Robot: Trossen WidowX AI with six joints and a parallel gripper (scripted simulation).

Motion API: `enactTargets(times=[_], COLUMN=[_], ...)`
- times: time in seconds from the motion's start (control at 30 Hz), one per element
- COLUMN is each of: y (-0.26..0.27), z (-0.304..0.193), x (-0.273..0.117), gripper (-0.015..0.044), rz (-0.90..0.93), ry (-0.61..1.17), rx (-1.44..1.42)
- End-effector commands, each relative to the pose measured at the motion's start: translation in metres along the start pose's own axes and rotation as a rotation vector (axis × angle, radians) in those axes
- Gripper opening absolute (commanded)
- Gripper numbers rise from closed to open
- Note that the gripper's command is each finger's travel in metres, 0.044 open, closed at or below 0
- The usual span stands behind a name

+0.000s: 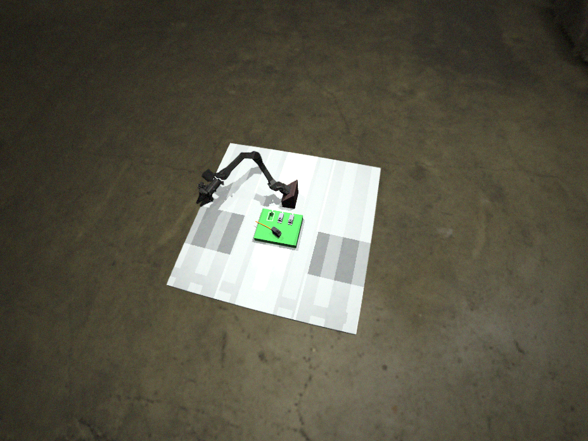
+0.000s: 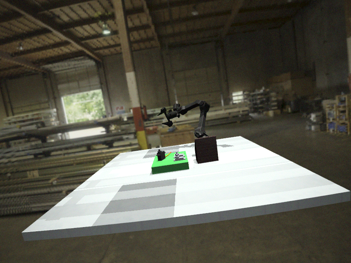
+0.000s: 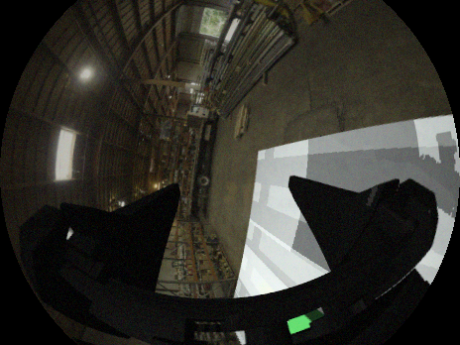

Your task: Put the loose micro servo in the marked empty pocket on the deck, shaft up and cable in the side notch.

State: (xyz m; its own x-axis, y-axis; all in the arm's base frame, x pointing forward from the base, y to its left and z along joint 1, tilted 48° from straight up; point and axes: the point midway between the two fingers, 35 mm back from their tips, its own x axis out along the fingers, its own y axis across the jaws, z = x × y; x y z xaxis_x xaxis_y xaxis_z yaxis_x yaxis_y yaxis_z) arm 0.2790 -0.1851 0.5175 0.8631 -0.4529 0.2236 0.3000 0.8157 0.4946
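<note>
The loose black micro servo [image 1: 276, 232] [image 2: 160, 155] stands on the green deck [image 1: 288, 238] [image 2: 170, 169], apart from the pocket, with its shaft end up in the exterior view. Its orange cable [image 1: 263, 225] [image 2: 168, 154] runs off toward the deck's left edge in the top view. The white-outlined pocket [image 1: 270, 215] is empty, at the deck's upper left in the top view. My gripper [image 1: 201, 203] [image 2: 160, 119] [image 3: 235, 185] is open and empty, high above the table and well left of the deck in the top view. The wrist view shows only a green bit of deck; the servo is hidden there.
Two grey servos [image 1: 281, 217] [image 1: 291, 219] sit in a row beside the pocket. The arm's dark base block [image 1: 290, 194] [image 2: 206, 150] stands close behind that row. The white table [image 1: 332, 303] [image 2: 255, 189] carries grey shadow patches. My gripper is near the table's left edge in the top view.
</note>
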Motion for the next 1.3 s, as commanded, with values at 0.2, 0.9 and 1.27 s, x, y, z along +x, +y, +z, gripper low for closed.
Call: enactTargets(times=[0.2,0.9,1.27], y=[-0.014,-0.027,-0.031], z=[-0.057,-0.192,-0.261], x=[0.025,0.042,0.032], gripper=[0.0440,0.0440,0.0440], rz=[-0.072,-0.178,-0.209], ry=[0.162,0.555,0.774], rx=[-0.037,-0.230,-0.402])
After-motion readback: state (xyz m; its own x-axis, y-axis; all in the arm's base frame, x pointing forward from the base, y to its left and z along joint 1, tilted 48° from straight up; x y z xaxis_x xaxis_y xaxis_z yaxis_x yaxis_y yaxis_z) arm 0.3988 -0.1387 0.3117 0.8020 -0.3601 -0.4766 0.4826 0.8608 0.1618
